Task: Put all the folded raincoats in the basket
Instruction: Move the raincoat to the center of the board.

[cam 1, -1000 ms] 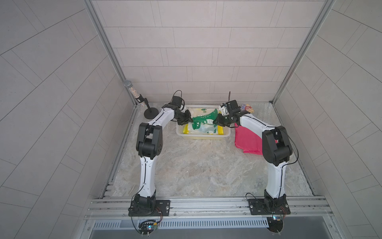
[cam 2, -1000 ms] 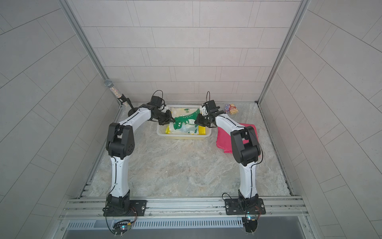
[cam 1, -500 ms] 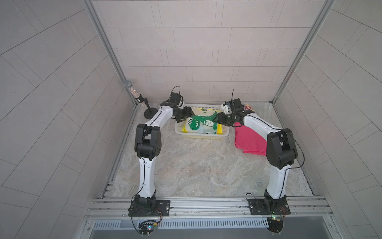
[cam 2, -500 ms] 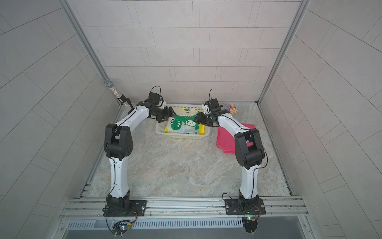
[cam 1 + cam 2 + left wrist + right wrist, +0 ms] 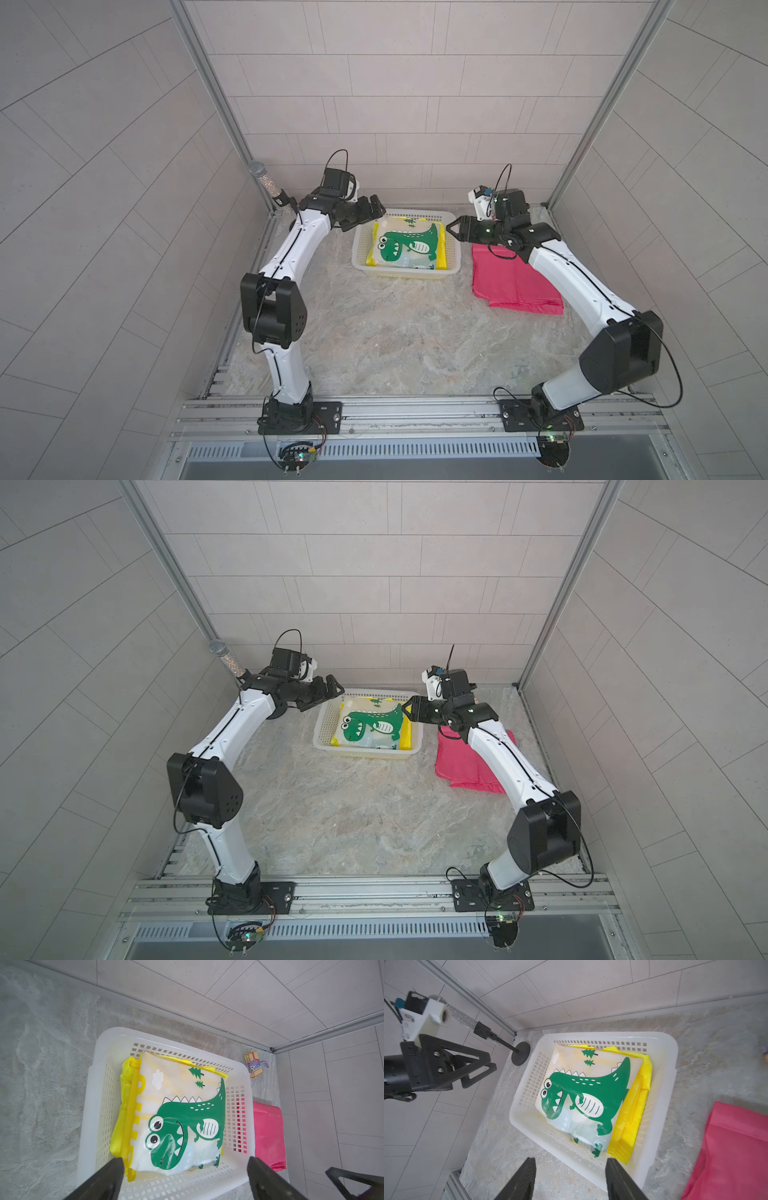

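The folded raincoat (image 5: 407, 249), yellow with a green dinosaur print, lies flat inside the white perforated basket (image 5: 358, 249) at the back of the table; both top views show it (image 5: 372, 727). My left gripper (image 5: 374, 212) hovers open by the basket's left end, with nothing between its fingers. My right gripper (image 5: 451, 230) is open and empty at the basket's right end. The left wrist view looks down on the raincoat (image 5: 180, 1118) and the basket rim (image 5: 87, 1105), with the left gripper (image 5: 185, 1162) wide open. In the right wrist view, the right gripper (image 5: 570, 1162) is over the basket's near edge (image 5: 664, 1084).
A pink cloth (image 5: 515, 282) lies flat right of the basket, partly under my right arm. A glittery microphone on a stand (image 5: 266, 187) stands in the back left corner. A small purple toy (image 5: 254, 1065) sits in the back right corner. Tiled walls close three sides.
Both grippers have opened and let go of the raincoat. It now lies flat in the basket. Both arms have drawn back outward from its middle.
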`<act>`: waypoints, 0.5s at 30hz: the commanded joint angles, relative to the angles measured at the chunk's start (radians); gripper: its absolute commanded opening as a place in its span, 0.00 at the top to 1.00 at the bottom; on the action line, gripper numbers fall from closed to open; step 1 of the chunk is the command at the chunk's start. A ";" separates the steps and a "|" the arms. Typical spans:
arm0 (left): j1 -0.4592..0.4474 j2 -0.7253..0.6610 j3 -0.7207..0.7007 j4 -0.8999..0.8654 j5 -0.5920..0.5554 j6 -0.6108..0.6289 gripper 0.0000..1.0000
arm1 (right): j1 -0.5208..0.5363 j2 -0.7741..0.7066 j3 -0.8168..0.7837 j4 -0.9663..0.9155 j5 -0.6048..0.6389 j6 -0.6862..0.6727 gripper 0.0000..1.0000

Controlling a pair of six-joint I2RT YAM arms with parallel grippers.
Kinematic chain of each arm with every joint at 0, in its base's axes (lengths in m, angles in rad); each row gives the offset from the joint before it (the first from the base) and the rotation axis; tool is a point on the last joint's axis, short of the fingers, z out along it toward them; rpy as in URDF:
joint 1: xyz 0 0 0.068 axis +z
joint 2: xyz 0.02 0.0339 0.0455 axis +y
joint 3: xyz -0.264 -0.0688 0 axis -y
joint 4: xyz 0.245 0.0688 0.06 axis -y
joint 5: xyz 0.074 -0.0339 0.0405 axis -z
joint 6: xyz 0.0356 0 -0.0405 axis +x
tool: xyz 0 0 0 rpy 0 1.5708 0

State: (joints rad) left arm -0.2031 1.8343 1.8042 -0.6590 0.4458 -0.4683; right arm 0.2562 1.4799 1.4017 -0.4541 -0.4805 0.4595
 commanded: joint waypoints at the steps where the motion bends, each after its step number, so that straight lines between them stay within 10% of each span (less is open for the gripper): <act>1: 0.001 -0.139 -0.104 0.021 -0.080 0.032 0.00 | -0.007 -0.118 -0.083 -0.037 0.083 -0.055 0.41; 7: 0.047 -0.436 -0.544 0.418 -0.047 -0.112 0.00 | -0.123 -0.321 -0.287 -0.044 0.137 -0.019 0.43; 15: 0.064 -0.428 -0.582 0.224 0.002 -0.111 0.00 | -0.337 -0.283 -0.357 -0.156 0.093 -0.050 0.45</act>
State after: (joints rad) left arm -0.1375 1.4128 1.2533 -0.3958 0.4335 -0.5686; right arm -0.0566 1.1629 1.0538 -0.5453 -0.3840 0.4320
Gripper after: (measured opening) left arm 0.998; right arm 0.551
